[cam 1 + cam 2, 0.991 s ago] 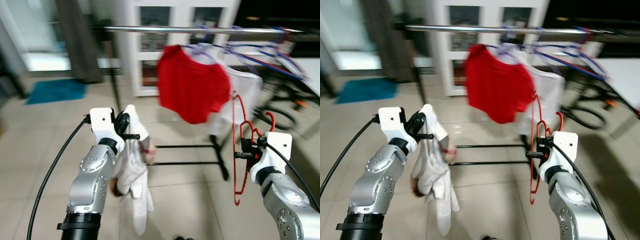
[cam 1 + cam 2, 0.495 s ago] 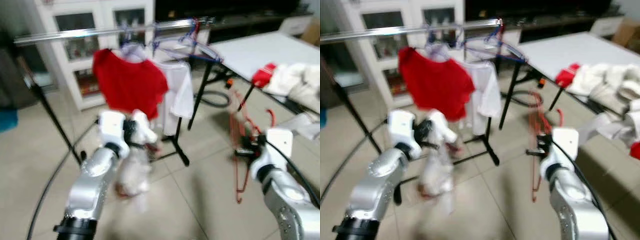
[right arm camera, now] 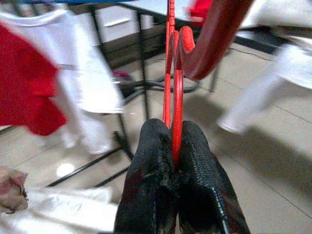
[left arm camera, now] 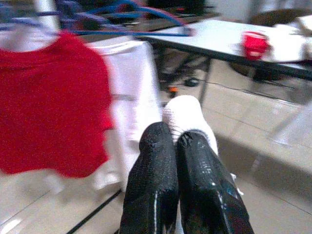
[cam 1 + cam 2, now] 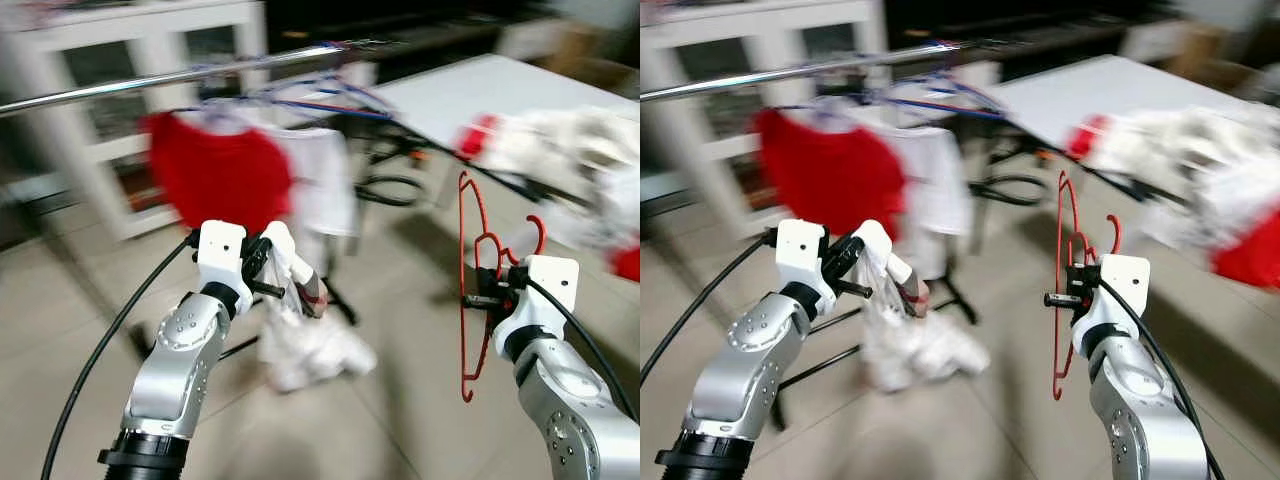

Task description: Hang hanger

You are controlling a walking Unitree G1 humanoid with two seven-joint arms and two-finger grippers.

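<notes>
My right gripper is shut on a red hanger, held upright at the right; the right wrist view shows its red wire clamped between the black fingers. At the left, my left gripper is shut on a white garment that swings out below it, and its white cloth pokes past the closed fingers. A silver clothes rail runs across the back, carrying a red shirt, a white shirt and blue hangers.
A white table at the right holds a heap of white and red laundry. White cabinets stand behind the rail. The rack's black base bars cross the tiled floor ahead of me.
The camera has swung right, so the rail and shirts shifted left and the table with laundry came closer. The white garment swings out. Both grippers keep their hold.
</notes>
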